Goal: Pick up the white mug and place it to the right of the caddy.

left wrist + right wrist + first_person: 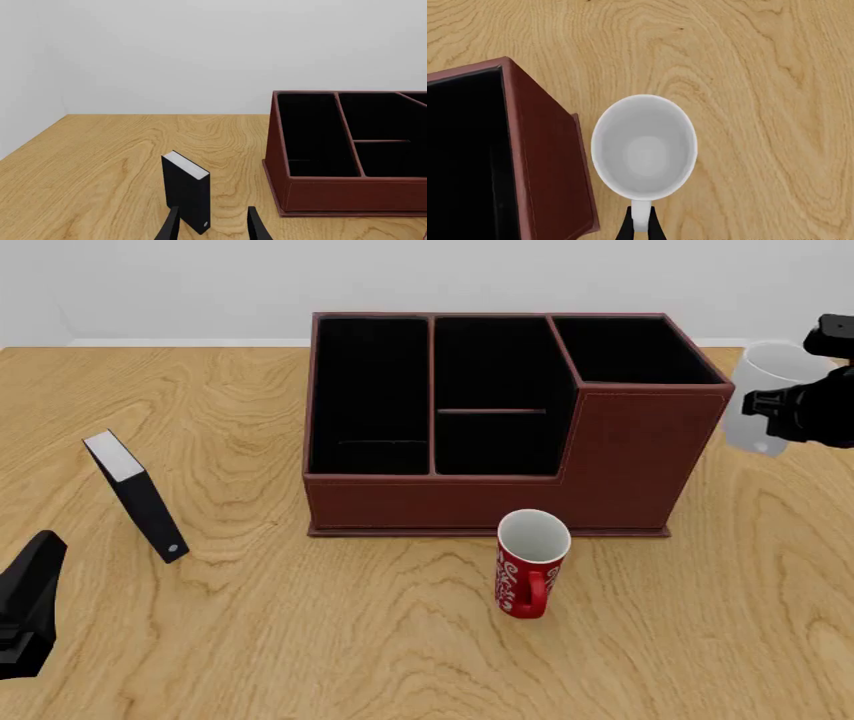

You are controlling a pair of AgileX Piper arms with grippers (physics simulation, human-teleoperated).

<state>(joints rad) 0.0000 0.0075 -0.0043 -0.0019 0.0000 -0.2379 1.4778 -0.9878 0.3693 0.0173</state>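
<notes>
The light oak-grain wooden worktop (pixel 267 640) carries every item. The largest item, the dark reddish-brown leather-look caddy with black-lined compartments (pixel 494 440), stands near the far edge, roughly midway between the left and right edges, with its taller section on the side facing the right edge. The plain glossy white ceramic mug (pixel 767 395) is upright beside that taller section, toward the far-right corner; the front view suggests it hangs clear of the surface, though contact cannot be confirmed. The right gripper (pixel 640 227) grips the mug by its handle: in the right wrist view the two dark fingers pinch the handle stub, and the mug mouth sits directly ahead of them, just beside the caddy wall but apart from it. Judged step: transport is complete and placement is in hand. The next move calls for a straight descent until the base seats on the wood, then release and a retreat that does not clip the handle. The slim red mug with white lettering (pixel 531 562) stands near the caddy's front wall. The small black slab with a white top face (pixel 134 495) stands toward the left edge. The left gripper (pixel 213 225) rests there with its fingers spread, holding nothing.
</notes>
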